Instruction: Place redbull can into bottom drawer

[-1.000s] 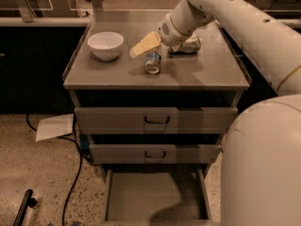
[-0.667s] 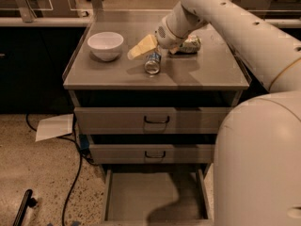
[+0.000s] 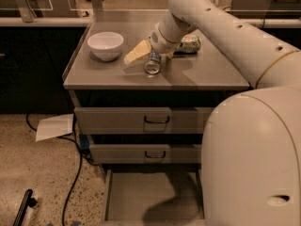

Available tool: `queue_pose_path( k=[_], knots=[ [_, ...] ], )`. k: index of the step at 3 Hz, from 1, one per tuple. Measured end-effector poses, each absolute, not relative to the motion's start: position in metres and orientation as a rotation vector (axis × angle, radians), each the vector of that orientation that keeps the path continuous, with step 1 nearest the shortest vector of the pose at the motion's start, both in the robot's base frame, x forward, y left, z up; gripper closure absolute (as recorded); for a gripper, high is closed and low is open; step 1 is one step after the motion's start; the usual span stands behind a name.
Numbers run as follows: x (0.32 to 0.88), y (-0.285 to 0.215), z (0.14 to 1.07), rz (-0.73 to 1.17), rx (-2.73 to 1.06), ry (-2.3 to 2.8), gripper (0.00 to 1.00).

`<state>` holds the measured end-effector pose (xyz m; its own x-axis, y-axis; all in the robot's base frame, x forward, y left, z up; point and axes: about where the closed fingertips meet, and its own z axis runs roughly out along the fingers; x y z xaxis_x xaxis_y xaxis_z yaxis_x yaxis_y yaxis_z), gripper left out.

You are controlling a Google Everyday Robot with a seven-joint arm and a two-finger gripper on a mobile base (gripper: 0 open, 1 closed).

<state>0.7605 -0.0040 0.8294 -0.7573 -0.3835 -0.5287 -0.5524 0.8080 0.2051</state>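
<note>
- Camera view has the redbull can (image 3: pixel 152 64) around the middle of the counter (image 3: pixel 211 76). Its silver end points at the front edge, and it looks like it's lying on its side.
- The bottom drawer (image 3: pixel 153 197) is pulled out down below, so that part is ready.
- The hand (image 3: pixel 155 54) is right down on the back half of the can. It's still wide open, not clamped on the can.
- Biggest risk imo: a can on its side rolls. If the grip lands off-centre, the can could squirt out toward the front edge and drop off.
- It's crowded too. The hand's yellow finger (image 3: pixel 137 52) sits just beside the can on the left-edge side, and a green and white can (image 3: pixel 189 44) lies just behind, toward the back edge. A sloppy lift could drag or knock that one.
- The white bowl (image 3: pixel 106 45) near the back left corner is well apart, so it should be fine.
- The drawer looks shallow, so letting go from high up might bounce the can out.
- The arm (image 3: pixel 221 27) comes in from the back right corner side, slanting down and left, with the wrist bent down over the can.
</note>
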Motion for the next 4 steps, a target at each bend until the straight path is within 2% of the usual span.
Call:
queue_pose_path(
  k=[1,4],
  knots=[
    [0.7606,-0.0037,0.8288,0.484,-0.695,2.523,0.18],
    [0.7606,-0.0037,0.8287,0.484,-0.696,2.523,0.87]
  ],
)
